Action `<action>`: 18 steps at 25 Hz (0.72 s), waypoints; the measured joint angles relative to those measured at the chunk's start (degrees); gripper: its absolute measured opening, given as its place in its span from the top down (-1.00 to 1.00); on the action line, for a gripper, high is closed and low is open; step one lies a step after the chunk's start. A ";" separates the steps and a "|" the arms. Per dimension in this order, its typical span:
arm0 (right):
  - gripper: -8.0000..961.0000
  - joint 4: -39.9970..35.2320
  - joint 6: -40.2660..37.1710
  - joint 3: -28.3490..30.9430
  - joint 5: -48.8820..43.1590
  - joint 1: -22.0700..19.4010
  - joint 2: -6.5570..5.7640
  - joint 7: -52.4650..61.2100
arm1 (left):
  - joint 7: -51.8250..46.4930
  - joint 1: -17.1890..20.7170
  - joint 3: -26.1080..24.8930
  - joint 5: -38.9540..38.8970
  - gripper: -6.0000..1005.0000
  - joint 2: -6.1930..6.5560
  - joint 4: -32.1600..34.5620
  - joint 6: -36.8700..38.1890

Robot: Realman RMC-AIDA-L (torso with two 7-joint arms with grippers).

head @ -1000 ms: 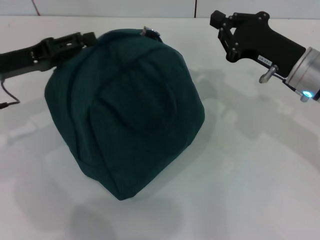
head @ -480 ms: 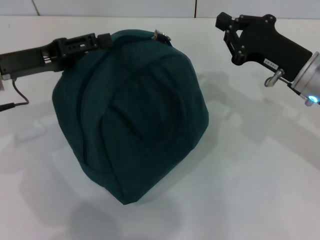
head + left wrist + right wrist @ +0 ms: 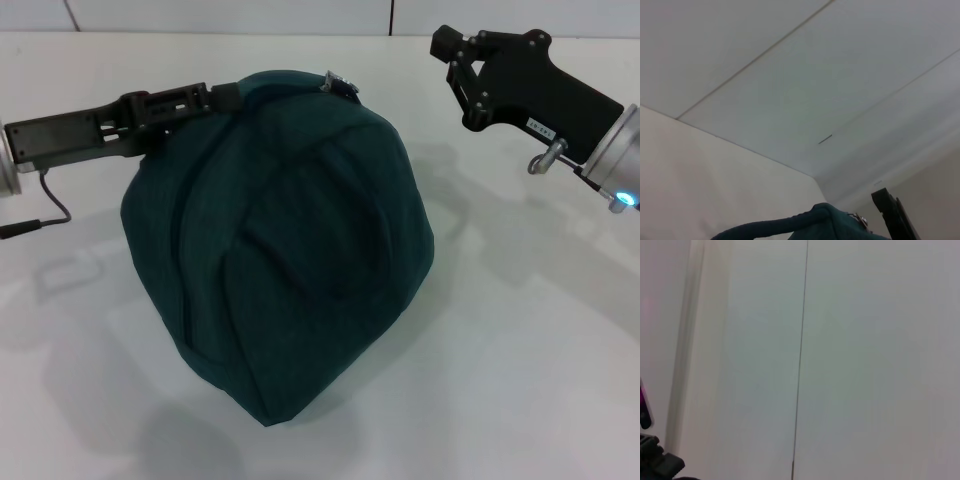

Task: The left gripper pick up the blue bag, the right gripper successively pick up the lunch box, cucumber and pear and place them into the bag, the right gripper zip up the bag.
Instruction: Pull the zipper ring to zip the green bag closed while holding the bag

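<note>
The blue bag has drifted toward the right of the head view over the last second, and the left gripper has come with it, now reaching in from the upper left with its fingers open against the fabric at the bag's top edge. The bag bulges full and hangs tilted, its lower corner toward the bottom centre of the frame near the white table. The metal ring zipper pull shows at the bag's crest.

The right gripper hovers at the upper right, apart from the bag; it has barely shifted, and its fingers are shut.

No lunch box, cucumber or pear lies outside, so I judge they are packed and the zip is done or nearly so. The bag's inside is hidden.
</note>
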 joint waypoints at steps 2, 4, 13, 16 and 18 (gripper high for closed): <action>0.96 -0.02 0.00 0.00 0.00 0.00 0.01 0.00 | 0.06 -0.07 0.04 0.07 -0.77 -0.14 -0.06 0.10; 0.96 -0.07 0.00 0.00 0.00 0.00 0.02 0.00 | 0.06 -0.09 0.06 0.11 -0.77 -0.20 -0.13 0.11; 0.96 -0.08 0.00 0.00 0.00 0.07 -0.05 -0.57 | 0.05 -0.33 0.08 0.89 -0.77 -0.30 0.07 0.13; 0.96 -0.07 0.00 0.00 0.00 0.15 -0.07 -0.58 | 0.05 -0.42 0.08 1.34 -0.77 -0.36 0.00 0.13; 0.96 -0.10 0.00 0.00 0.00 0.16 -0.07 -0.58 | 0.04 -0.46 0.13 1.41 -0.73 -0.36 -0.12 0.13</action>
